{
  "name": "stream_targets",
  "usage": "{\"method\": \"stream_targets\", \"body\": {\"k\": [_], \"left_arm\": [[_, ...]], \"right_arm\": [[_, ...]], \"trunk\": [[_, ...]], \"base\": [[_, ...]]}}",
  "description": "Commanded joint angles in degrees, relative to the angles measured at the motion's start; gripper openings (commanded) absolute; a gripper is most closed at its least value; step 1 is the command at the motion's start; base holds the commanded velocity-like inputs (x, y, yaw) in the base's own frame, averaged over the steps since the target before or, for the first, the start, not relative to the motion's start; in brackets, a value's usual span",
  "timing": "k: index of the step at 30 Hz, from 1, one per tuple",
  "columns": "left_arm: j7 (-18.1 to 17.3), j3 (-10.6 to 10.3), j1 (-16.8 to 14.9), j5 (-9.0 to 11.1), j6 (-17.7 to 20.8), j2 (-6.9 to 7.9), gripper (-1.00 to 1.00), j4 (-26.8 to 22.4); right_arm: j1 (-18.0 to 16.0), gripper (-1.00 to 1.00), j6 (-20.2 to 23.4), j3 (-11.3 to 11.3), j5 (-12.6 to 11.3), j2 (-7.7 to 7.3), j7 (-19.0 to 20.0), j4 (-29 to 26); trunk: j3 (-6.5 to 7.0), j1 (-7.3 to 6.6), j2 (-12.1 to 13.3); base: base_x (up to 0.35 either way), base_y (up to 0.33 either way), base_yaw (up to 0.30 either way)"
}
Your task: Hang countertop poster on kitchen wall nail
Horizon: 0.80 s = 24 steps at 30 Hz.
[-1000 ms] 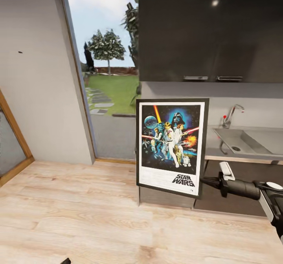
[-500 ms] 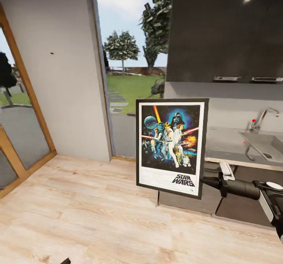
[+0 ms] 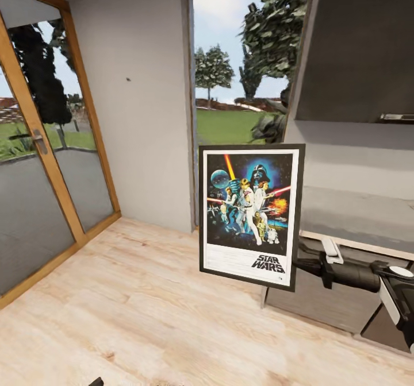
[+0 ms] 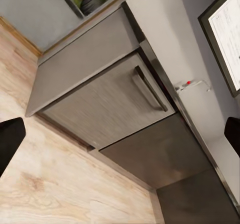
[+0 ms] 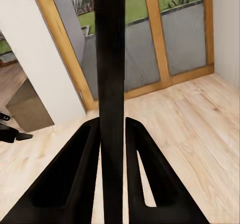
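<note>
Black-framed poster: poster (image 3: 251,216) is being carried in the air over the wood floor (image 3: 132,317), off the tabletop, just in front of the cabinet end.
right hand: right hand (image 3: 299,263) is gripping the poster's lower right edge; in the right wrist view both fingers (image 5: 75,179) are pressing on the frame edge (image 5: 111,84) between them.
left hand: left hand (image 4: 120,139) is holding nothing, fingertips spread wide apart over the floor and cabinet front (image 4: 107,109).
poster pose: standing upright, long axis vertical, printed face turned toward the head camera, logo strip at the bottom.
tabletop: pale grey tabletop (image 3: 356,216) is lying behind the poster, to the right.
progress: pickup looks done; hanging is left.
nail: small dark spot on the grey wall (image 3: 127,79), probably a nail, well apart from the poster.
</note>
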Motion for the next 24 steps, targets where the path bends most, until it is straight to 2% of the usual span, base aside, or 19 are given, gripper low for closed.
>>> {"method": "stream_targets", "body": {"k": [1, 7, 11, 24], "left_arm": [[0.0, -0.5, -0.1, 0.5, -0.6, 0.0, 1.0, 0.0], [0.0, -0.5, -0.1, 0.5, -0.6, 0.0, 1.0, 0.0], [0.0, -0.5, -0.1, 0.5, -0.5, 0.0, 1.0, 0.0], [0.0, -0.5, -0.1, 0.5, -0.4, 0.0, 1.0, 0.0]], "right_arm": [[0.0, -1.0, 0.8, 0.0, -0.1, -0.02, 0.3, 0.0], [0.0, -1.0, 0.9, 0.0, -0.1, 0.08, 0.2, 0.1], [0.0, -1.0, 0.8, 0.0, 0.0, 0.59, 0.2, 0.0], [0.0, -1.0, 0.8, -0.1, -0.1, 0.68, 0.2, 0.0]], "trunk": [[-0.14, 0.04, -0.1], [-0.14, 0.04, -0.1], [-0.14, 0.04, -0.1], [-0.14, 0.04, -0.1]], "base": [[0.005, 0.292, 0.186], [0.074, 0.291, 0.059], [0.168, 0.279, 0.005], [0.182, 0.297, 0.001]]}}
